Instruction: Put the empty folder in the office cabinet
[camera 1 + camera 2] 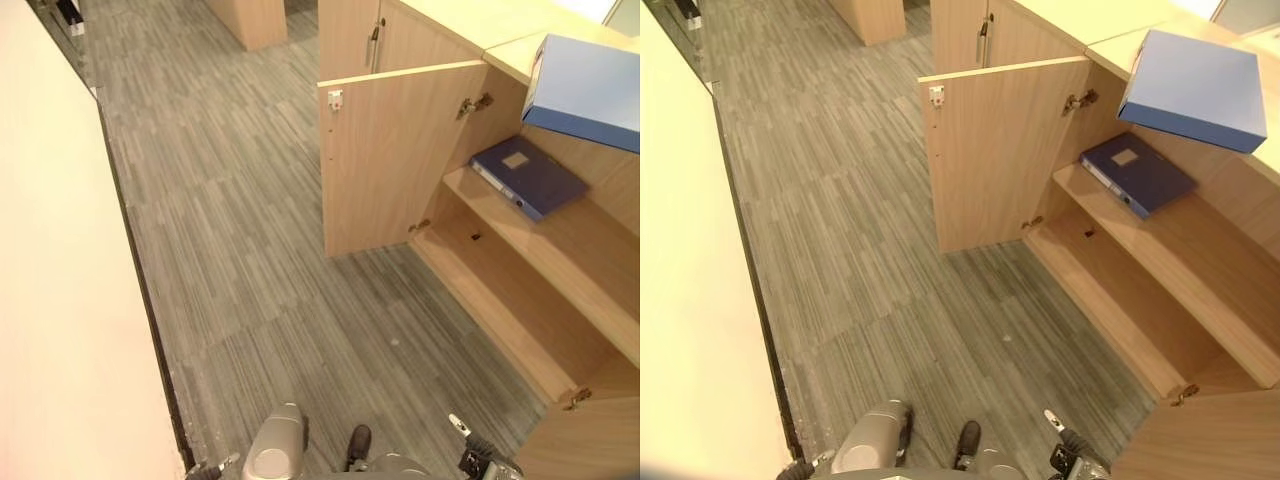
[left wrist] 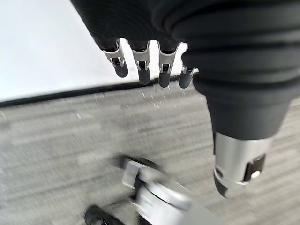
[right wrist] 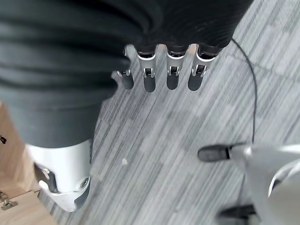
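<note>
Apparently done: I saw the dark folder (image 1: 527,176) flat on the cabinet's upper shelf (image 1: 590,250), door (image 1: 395,155) open, left hand (image 2: 145,65) and right hand (image 3: 164,70) relaxed, empty.

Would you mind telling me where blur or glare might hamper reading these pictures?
Left wrist view: motion blur smears the lower part, while the left robot hand stays crisp. Right eye view: the dark blue folder on the cabinet shelf is sharp, evenly lit. Left eye view: the pale wall looks washed out.

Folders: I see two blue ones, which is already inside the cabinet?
The dark navy folder, lying flat on the upper shelf of the open cabinet. The lighter blue folder is on the cabinet's top, overhanging its edge.
</note>
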Tool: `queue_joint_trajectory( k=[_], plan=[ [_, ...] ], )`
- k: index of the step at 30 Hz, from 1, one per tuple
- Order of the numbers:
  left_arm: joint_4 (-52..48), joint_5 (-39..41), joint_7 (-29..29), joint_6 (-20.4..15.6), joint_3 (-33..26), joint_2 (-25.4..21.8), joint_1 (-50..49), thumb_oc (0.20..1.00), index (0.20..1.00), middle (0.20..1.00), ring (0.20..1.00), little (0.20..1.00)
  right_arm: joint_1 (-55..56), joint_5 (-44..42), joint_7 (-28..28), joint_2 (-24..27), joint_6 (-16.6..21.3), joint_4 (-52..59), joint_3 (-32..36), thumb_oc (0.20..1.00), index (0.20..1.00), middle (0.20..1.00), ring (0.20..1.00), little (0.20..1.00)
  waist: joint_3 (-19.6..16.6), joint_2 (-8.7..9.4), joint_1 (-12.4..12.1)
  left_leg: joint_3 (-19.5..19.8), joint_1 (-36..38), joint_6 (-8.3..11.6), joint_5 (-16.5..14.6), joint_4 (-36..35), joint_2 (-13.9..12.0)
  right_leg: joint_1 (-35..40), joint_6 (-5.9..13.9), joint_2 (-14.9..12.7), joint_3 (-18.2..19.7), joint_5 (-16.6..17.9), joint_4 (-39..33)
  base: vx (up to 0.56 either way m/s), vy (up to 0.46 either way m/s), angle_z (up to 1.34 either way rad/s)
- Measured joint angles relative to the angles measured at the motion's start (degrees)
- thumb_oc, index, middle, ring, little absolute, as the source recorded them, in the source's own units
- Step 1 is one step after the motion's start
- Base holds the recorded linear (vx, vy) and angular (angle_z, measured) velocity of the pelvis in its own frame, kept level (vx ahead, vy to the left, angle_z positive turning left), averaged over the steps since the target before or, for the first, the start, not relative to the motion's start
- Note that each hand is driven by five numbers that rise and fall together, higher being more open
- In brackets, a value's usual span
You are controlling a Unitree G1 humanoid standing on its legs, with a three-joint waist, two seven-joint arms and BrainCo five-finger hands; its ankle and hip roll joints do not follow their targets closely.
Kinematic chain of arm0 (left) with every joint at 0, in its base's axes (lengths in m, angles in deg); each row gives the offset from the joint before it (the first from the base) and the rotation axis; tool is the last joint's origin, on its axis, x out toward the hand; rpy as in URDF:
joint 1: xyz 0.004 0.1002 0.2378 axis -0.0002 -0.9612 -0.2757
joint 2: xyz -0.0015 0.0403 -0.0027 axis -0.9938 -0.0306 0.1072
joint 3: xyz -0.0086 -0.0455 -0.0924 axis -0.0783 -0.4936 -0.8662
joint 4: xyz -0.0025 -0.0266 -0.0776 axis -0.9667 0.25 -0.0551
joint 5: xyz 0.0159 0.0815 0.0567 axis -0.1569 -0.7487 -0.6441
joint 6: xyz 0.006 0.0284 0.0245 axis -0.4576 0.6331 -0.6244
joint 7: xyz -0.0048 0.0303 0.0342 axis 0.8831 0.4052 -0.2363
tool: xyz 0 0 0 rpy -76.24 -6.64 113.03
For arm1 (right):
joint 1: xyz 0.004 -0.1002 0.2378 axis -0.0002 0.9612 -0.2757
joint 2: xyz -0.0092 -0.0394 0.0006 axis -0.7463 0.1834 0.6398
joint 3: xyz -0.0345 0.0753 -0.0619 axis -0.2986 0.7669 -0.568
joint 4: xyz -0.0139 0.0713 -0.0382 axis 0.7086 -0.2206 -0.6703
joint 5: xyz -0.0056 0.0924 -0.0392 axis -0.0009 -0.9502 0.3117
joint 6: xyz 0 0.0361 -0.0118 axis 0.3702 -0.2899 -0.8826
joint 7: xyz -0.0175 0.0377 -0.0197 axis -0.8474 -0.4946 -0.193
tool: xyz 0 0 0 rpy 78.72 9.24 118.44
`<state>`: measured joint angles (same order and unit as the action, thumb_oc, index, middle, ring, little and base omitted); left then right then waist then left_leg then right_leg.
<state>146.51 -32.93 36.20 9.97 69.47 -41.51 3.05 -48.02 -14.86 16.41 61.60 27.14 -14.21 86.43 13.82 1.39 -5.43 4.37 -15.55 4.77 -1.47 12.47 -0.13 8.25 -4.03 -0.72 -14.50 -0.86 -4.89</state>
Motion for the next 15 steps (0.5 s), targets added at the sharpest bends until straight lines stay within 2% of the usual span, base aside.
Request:
queue_joint_trajectory(
  k=[2, 4, 6, 7, 8, 10, 11, 12, 13, 15],
  plan=[
    [0.2, 0.0, 0.1, 0.0, 0.0, 0.1, -1.0, 1.0, 1.0, 1.0, 1.0, 1.0, 0.4, 0.1, 0.0, 0.5, -0.4, -0.1, 0.3, 1.0, 1.0, 1.0, 1.0, 1.0, -0.5, -1.14, -1.0, 5.4, 1.6, 1.21, 4.3, -11.5, 0.6, 2.4, 1.53, -0.1, 3.2, -1.5, -0.1, 0.23, 0.147, -0.81],
    [1.6, 0.0, 0.1, 0.0, 0.0, 0.1, -1.1, 1.0, 1.0, 1.0, 1.0, 1.0, 1.1, 0.1, 0.0, 0.7, -0.5, -0.3, 0.4, 1.0, 1.0, 1.0, 1.0, 1.0, -0.9, -1.8, -1.2, 7.0, 2.0, 1.5, 5.1, -11.1, 0.8, 3.9, 3.17, -0.5, 4.3, -2.4, 0.0, 0.25, 0.188, -0.65],
    [1.7, 0.0, 0.2, 0.0, 0.0, 0.6, -2.8, 1.0, 1.0, 1.0, 1.0, 1.0, 2.3, 0.1, 0.0, 0.7, -0.5, -0.5, 0.5, 1.0, 1.0, 1.0, 1.0, 1.0, -2.6, -3.52, -1.6, 8.5, 4.4, 0.0, 5.9, -10.6, 0.3, 5.5, 5.52, 0.0, 7.7, -4.4, 0.6, 0.14, 0.164, -0.8],
    [1.5, 0.0, 0.3, -0.1, 0.0, -0.4, -3.2, 1.0, 1.0, 1.0, 1.0, 1.0, 3.3, 0.2, -0.4, -0.9, -0.6, -0.4, 0.2, 1.0, 1.0, 1.0, 1.0, 1.0, -3.7, -0.94, -1.1, 6.1, 5.5, -1.34, 9.7, -10.6, 2.1, 5.7, 6.6, -2.9, 8.3, -6.5, 2.1, 0.16, 0.197, -0.81],
    [1.5, 0.0, 0.4, -0.1, 0.0, -1.0, -3.2, 1.0, 1.0, 1.0, 1.0, 1.0, 3.5, 0.1, -0.5, -1.5, -0.6, -0.7, 0.3, 1.0, 1.0, 1.0, 1.0, 1.0, -4.4, 0.32, -1.1, 5.5, 6.5, -1.76, 9.7, -11.6, 2.9, 5.4, 6.22, -4.2, 8.4, -6.7, 2.4, 0.16, 0.199, -0.61],
    [1.5, 0.0, 0.5, -0.2, 0.0, -1.9, -2.1, 1.0, 1.0, 1.0, 1.0, 1.0, 3.6, 0.1, -0.5, -2.3, -0.6, -2.1, 0.3, 1.0, 1.0, 1.0, 1.0, 1.0, -5.4, 1.99, -0.7, 4.9, 8.6, -4.31, 10.9, -14.0, 4.3, 5.6, 7.08, -5.3, 7.9, -7.0, 2.5, 0.12, 0.186, -0.28],
    [1.4, -0.1, 0.6, -0.2, 0.0, -2.3, -0.5, 1.0, 1.0, 1.0, 1.0, 1.0, 3.6, 0.2, -0.5, -2.5, -0.7, -2.5, 0.5, 1.0, 1.0, 1.0, 1.0, 1.0, -5.7, 2.5, -0.5, 4.0, 10.2, -5.38, 10.2, -14.8, 5.2, 5.0, 7.49, -5.9, 7.9, -6.5, 2.5, 0.15, 0.26, -0.25],
    [1.0, -0.1, 0.7, -0.2, 0.0, -2.3, -0.4, 1.0, 1.0, 1.0, 1.0, 1.0, 3.5, 0.3, -0.5, -2.5, -0.7, -2.5, 0.6, 1.0, 1.0, 1.0, 1.0, 1.0, -5.9, 2.43, -0.7, 3.3, 10.9, -5.68, 10.1, -15.2, 5.5, 4.7, 8.95, -6.3, 7.7, -6.7, 3.2, 0.1, 0.193, -0.32],
    [0.6, -0.1, 0.8, -0.3, 0.0, -2.3, -0.4, 1.0, 1.0, 1.0, 1.0, 1.0, 3.4, 0.6, -0.5, -2.5, -0.6, -2.3, 0.6, 1.0, 1.0, 1.0, 1.0, 1.0, -6.1, 2.33, -0.4, 2.3, 11.8, -6.24, 9.7, -15.4, 5.8, 4.7, 9.4, -6.8, 7.8, -6.5, 3.9, 0.11, 0.243, -0.49],
    [-0.2, -0.1, 0.8, -0.4, 0.0, -2.5, -0.6, 1.0, 1.0, 1.0, 1.0, 1.0, 2.9, 1.1, -0.6, -2.8, -0.6, -2.0, 0.5, 1.0, 1.0, 1.0, 1.0, 1.0, -7.2, 1.4, -0.4, 0.3, 12.6, -7.18, 9.0, -15.9, 6.2, 4.2, 10.08, -7.7, 8.0, -6.1, 4.7, 0.07, 0.168, -0.51]
  ],
)
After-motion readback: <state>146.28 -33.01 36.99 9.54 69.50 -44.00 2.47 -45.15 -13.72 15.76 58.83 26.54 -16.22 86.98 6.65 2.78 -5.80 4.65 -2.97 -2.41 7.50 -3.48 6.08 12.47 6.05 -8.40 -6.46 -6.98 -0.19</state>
